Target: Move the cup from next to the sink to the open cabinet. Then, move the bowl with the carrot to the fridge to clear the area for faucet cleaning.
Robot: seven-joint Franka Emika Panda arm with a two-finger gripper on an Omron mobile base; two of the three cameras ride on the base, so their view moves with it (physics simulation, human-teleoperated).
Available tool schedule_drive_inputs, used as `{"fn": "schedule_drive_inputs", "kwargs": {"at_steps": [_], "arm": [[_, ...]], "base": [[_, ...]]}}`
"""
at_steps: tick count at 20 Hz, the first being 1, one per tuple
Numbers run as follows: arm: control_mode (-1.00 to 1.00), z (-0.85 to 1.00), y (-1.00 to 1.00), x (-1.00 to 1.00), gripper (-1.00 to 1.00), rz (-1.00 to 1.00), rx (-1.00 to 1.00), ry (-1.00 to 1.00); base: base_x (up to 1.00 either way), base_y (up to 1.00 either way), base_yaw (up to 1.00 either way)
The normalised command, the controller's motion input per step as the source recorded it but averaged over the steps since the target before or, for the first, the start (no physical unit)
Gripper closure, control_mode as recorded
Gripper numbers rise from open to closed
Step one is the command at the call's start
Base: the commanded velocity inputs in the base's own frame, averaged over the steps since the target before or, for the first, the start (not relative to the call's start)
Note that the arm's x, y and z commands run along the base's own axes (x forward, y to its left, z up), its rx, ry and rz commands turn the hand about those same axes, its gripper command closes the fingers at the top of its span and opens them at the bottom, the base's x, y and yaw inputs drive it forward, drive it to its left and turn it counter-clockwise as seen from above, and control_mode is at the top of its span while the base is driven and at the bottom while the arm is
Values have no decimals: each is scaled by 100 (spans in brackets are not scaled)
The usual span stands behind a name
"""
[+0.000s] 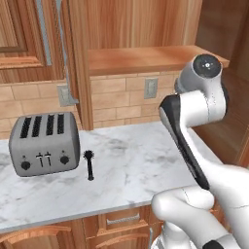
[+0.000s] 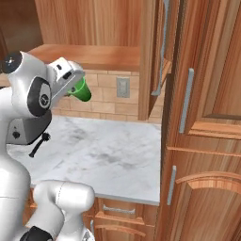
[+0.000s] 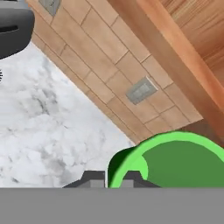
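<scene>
Up above the white marble tabletop (image 2: 117,155), the claw (image 2: 75,89) pinches the cup (image 2: 81,91), holding it raised in front of the tan brick backsplash. In the right base view the bright green tumbler lies tilted on its side in the grip, its wider rim pointing back toward the claw, just below the wooden shelf (image 2: 94,55) of the open cabinet (image 2: 155,52). In the hand view the cup's rim (image 3: 175,162) curves up between the dark finger tips (image 3: 93,178), one of them on the inside of the rim, with a grey wall outlet (image 3: 141,90) on the bricks beyond it and the cabinet's wooden underside running across the upper right corner.

The open cabinet's door stands swung out beside the shelf, its long silver bar handle (image 2: 163,47) seen edge-on in the right base view.

In the left base view a grey four-slot toaster (image 1: 44,143) sits at the left of the tabletop, and a small black dish brush (image 1: 89,164) lies just beside it. The arm's white elbow hides the claw from that side
</scene>
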Motion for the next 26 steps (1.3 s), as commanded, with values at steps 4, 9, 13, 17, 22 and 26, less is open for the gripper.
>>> {"fn": "schedule_drive_inputs", "kwargs": {"at_steps": [4, 9, 13, 17, 22, 26], "arm": [[-100, 67, -1, -45, 100, 75, -21, -18], [-100, 67, 0, -14, 100, 53, -16, -2], [-100, 22, 0, -9, 100, 25, -2, -12], [-100, 31, 0, 6, 100, 5, -12, -19], [-100, 50, -1, 13, 100, 8, -6, -25], [-100, 10, 0, 1, 100, 2, -3, -21]], "base": [[0, 0, 0], [0, 0, 0], [0, 0, 0], [0, 0, 0], [0, 0, 0], [0, 0, 0]]}}
